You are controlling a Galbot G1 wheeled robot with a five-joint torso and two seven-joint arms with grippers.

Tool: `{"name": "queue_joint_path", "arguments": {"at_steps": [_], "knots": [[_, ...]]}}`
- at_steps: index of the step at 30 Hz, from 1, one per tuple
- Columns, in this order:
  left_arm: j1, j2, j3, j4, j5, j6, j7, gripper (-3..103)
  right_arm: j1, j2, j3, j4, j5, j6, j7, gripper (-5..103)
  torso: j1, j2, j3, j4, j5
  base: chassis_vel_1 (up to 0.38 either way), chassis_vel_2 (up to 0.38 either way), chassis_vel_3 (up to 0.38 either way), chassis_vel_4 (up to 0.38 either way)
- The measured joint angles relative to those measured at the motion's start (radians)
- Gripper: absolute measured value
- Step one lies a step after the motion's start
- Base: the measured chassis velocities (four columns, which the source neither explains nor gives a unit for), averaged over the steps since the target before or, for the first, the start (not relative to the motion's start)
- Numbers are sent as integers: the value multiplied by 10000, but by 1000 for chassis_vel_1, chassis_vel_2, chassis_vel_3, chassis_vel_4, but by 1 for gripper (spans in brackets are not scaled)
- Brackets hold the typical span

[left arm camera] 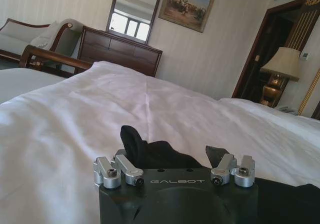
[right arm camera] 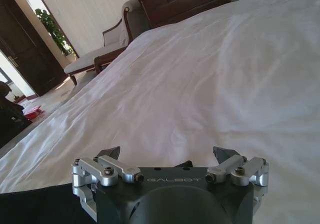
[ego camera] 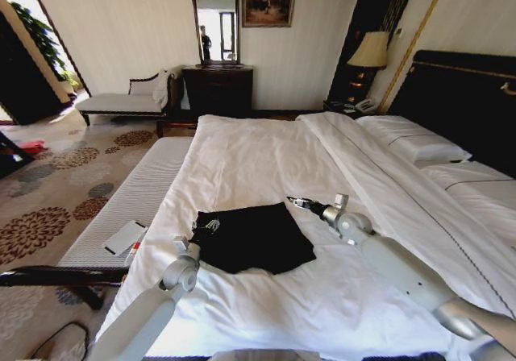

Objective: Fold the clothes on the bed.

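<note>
The black T-shirt (ego camera: 254, 236) lies partly folded on the white bed (ego camera: 258, 151), near the foot end. My left gripper (ego camera: 207, 226) rests at the shirt's far-left corner. In the left wrist view the left gripper (left arm camera: 172, 151) stands open, with black fabric (left arm camera: 162, 156) bunched between its fingers and humped up over one of them. My right gripper (ego camera: 293, 201) hovers at the shirt's far-right corner. The right wrist view shows the right gripper (right arm camera: 167, 156) open over bare white sheet, with the shirt's edge (right arm camera: 35, 204) beside it.
Pillows (ego camera: 411, 139) and a dark headboard (ego camera: 468, 95) lie to the right. A pale padded bench (ego camera: 133, 208) with a white pad (ego camera: 122, 238) runs along the bed's left side. A chaise (ego camera: 121, 101), dresser (ego camera: 218, 87) and lamp (ego camera: 371, 51) stand farther off.
</note>
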Motion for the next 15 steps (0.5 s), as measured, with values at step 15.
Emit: {"name": "queue_joint_path", "arguments": {"at_steps": [15], "knots": [[-76, 73, 6, -95, -450, -52, 124, 41, 423, 302, -577, -438, -212, 90, 177, 100, -2, 0, -2, -3, 0, 0, 0, 0, 0]]}}
